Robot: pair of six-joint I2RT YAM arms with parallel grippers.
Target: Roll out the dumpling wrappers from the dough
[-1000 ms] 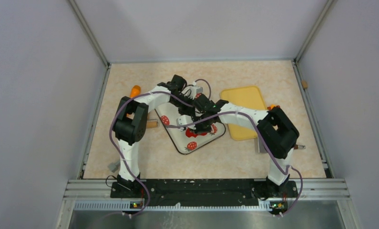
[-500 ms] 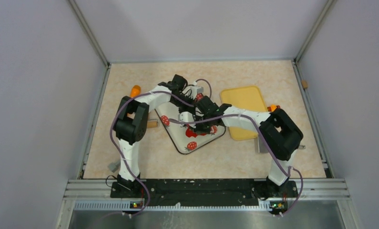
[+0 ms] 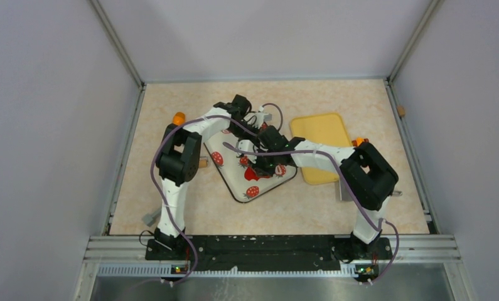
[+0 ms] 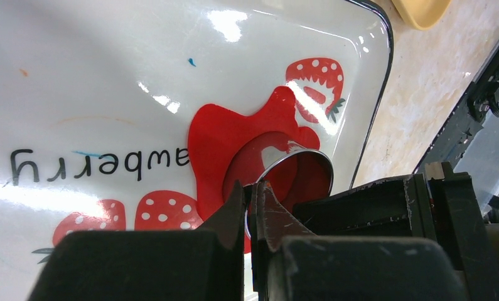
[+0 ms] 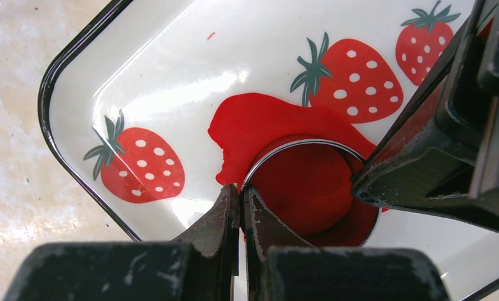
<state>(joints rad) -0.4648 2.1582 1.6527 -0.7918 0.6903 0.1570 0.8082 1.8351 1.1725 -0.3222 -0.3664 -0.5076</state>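
Top view: white strawberry tray (image 3: 233,177) with a black rim. Flat red dough (image 3: 253,174) lies on the tray's floor, partly hidden under both arms. Yellow board (image 3: 325,132) sits just beside the tray, to its right.

Left wrist: left gripper (image 4: 254,204) is pinched almost closed on the rim of a metal ring (image 4: 294,154). The ring stands on the dough inside the tray, with ragged red spreading outside it.

Right wrist: right gripper (image 5: 240,200) is nipped tight on the same ring's rim, near the tray's corner.
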